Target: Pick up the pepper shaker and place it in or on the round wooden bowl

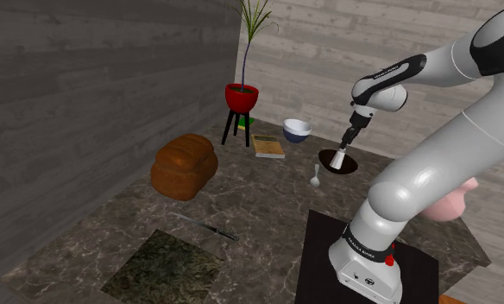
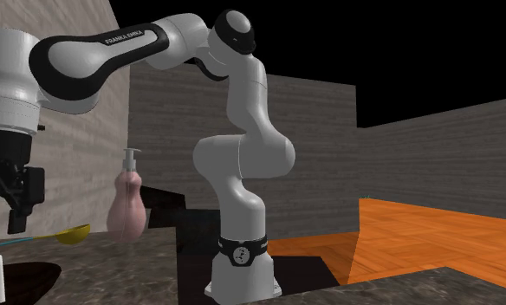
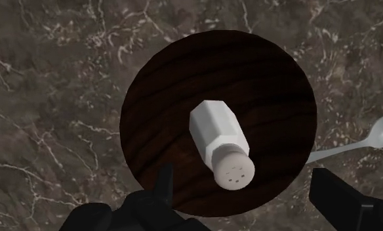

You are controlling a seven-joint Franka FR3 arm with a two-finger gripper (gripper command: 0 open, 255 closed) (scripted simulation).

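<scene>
Pepper shaker (image 3: 221, 146), white with a perforated cap, sat inside the round dark wooden bowl (image 3: 157, 98), directly below the tool (image 3: 242, 176). Tool released: its two black fingers (image 3: 162, 187) were spread wide, one to each side of the cap, clasping nothing. A pale spoon (image 3: 380, 134) lay on the marbled surface (image 3: 52, 98) just outside the bowl, beyond one finger. In the shoulder view the tool hung just above the shaker.

Dim, even light, dark marbled counter (image 1: 267, 199), white arm (image 1: 431, 173) brightest with soft shading, black area (image 2: 416, 52) above the walls (image 2: 329, 173)
</scene>
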